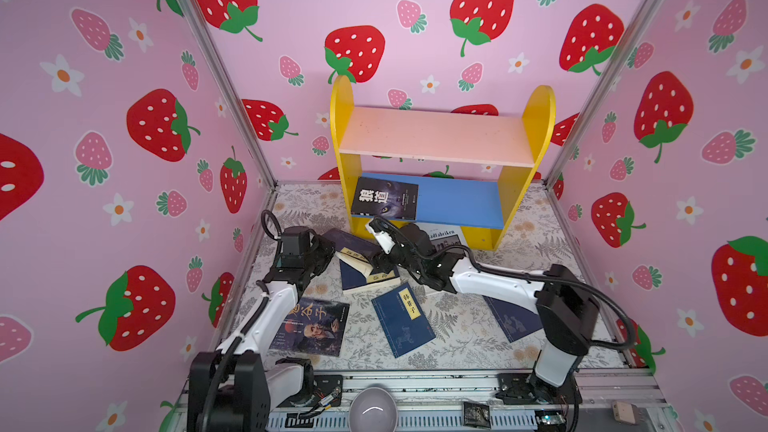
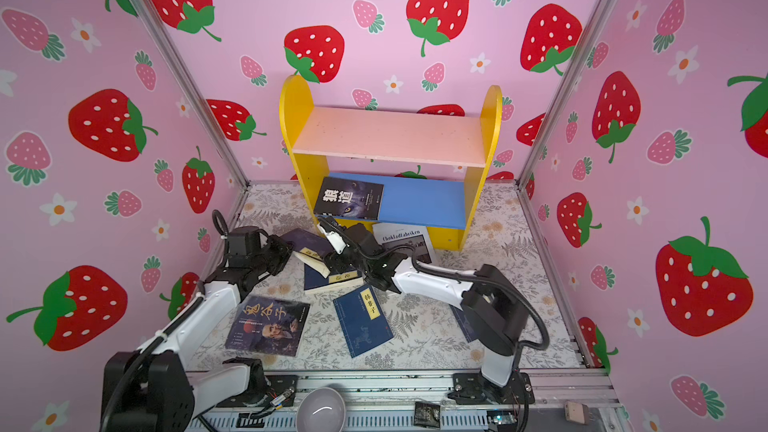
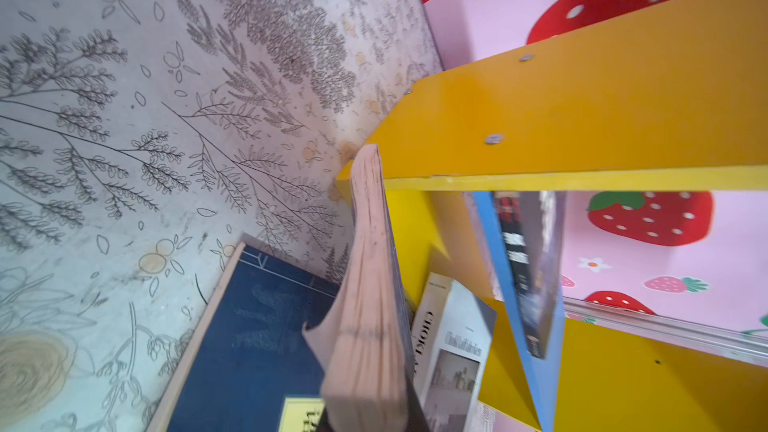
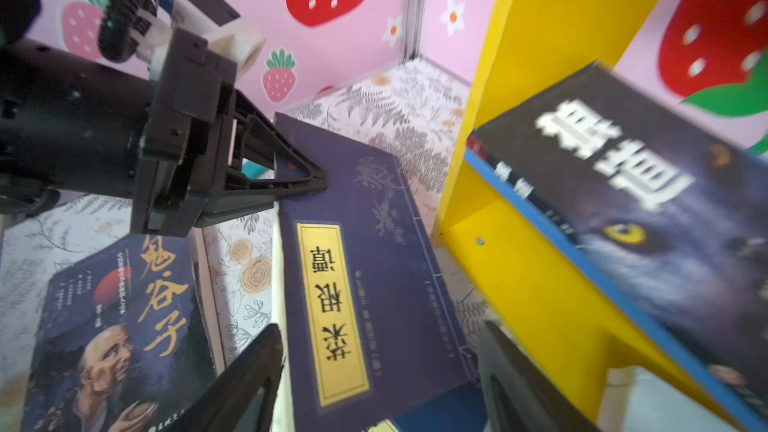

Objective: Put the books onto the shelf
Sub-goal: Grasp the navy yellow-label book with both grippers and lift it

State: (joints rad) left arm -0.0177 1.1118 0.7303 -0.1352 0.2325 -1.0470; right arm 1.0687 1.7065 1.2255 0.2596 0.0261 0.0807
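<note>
In both top views we see the shelf standing at 12 o'clock on the desk, close to the back wall. The wolf-eye book lies flat on the blue lower board, at its 9 o'clock end. The left arm reaches in from 7 o'clock, and the left jaws are closed on the edge of a thin navy book, which is tilted up from the desk just in front of the 9 o'clock foot of the shelf. The right arm comes from 5 o'clock across the middle. The right jaws stand wide open, and in the right wrist view they are on either side of one end of this same book; we cannot tell if they touch it. Under the held book a second navy book lies flat. The white "Chokladfabriken" book lies just in front of the shelf, partly hidden by the right arm. The old-man portrait book lies at 7 o'clock beside the left arm. A third navy book lies near 6 o'clock, and a fourth navy book lies at 4 o'clock, partly under the right arm.
</note>
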